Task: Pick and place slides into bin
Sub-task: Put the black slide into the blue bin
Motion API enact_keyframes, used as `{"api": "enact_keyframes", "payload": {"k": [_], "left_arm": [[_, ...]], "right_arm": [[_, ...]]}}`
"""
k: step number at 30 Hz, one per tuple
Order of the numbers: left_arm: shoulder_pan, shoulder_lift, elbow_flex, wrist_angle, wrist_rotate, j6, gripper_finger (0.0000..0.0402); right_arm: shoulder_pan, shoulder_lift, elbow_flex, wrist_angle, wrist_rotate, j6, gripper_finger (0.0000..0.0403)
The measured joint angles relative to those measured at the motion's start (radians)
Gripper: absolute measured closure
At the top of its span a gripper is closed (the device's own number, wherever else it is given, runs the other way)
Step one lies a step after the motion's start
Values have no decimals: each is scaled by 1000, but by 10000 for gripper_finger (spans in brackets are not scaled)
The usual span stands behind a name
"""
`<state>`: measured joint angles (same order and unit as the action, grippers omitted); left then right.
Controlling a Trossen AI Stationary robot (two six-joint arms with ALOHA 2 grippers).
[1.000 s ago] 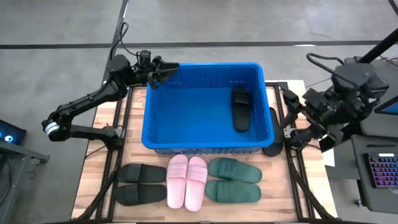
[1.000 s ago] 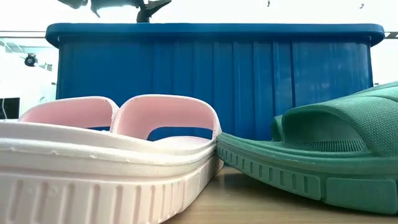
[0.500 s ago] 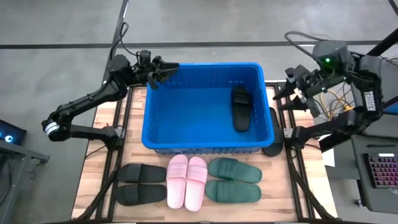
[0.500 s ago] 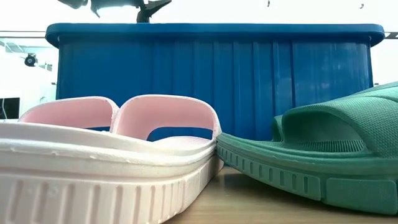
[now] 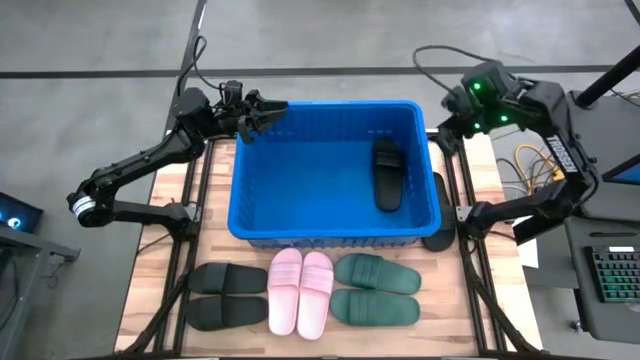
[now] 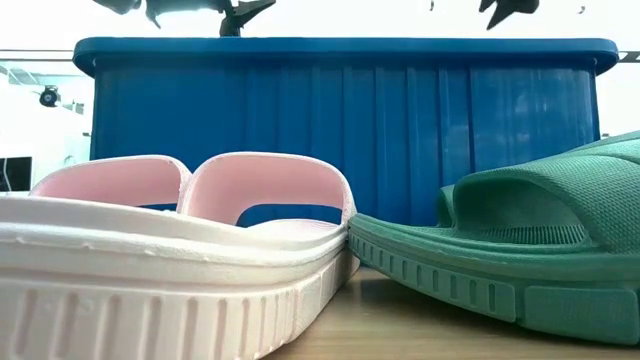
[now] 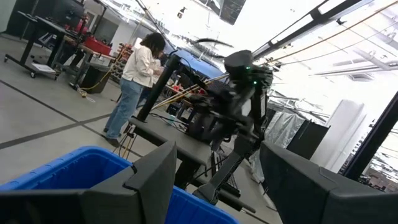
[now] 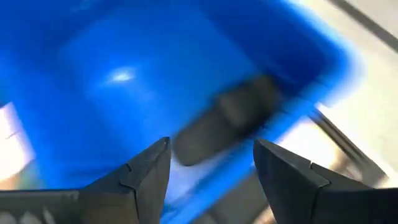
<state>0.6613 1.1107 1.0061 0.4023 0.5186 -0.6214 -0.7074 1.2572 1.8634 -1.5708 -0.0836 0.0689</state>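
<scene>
The blue bin [image 5: 300, 165] stands mid-table with one black slide [image 5: 387, 173] lying on its floor near the right wall; the right wrist view shows that slide [image 8: 230, 121] blurred. In front of the bin, soles on the table, lie a black pair [image 5: 225, 296], a pink pair [image 5: 301, 291] and a green pair [image 5: 376, 289]. My left gripper [image 5: 268, 108] hangs open and empty over the bin's far left corner. My right gripper [image 5: 448, 122] is open and empty above the bin's far right corner, tipped down toward the inside [image 8: 93, 74].
A dark slide-like shape [image 5: 438, 222] lies on the table against the bin's right wall. In the low view, the pink slides [image 6: 170, 250] and a green slide [image 6: 520, 250] fill the foreground before the bin [image 6: 340, 130]. A person [image 7: 137, 81] stands in the room beyond.
My right arm has swung in from beyond the table's right edge to the bin's far right corner, sinking and tipping its gripper downward toward the bin's inside. Its fingers have stayed open. The slides and the bin lie as before.
</scene>
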Motion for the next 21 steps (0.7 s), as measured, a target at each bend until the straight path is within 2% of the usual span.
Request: {"api": "enact_keyframes", "payload": {"k": [2, 10, 14, 18, 21], "left_arm": [[0, 0, 0, 0, 0, 0, 185], [0, 0, 0, 0, 0, 0, 185], [0, 0, 0, 0, 0, 0, 185], [0, 0, 0, 0, 1, 0, 185], [0, 0, 0, -1, 1, 0, 185]], "right_arm": [[-60, -7, -29, 0, 54, 69, 184], [-242, -58, -237, 0, 62, 183, 184], [-282, -94, -382, -1, 56, 217, 184], [-301, -130, -503, -1, -3, 253, 184], [-301, -157, -573, -1, 5, 286, 184]]}}
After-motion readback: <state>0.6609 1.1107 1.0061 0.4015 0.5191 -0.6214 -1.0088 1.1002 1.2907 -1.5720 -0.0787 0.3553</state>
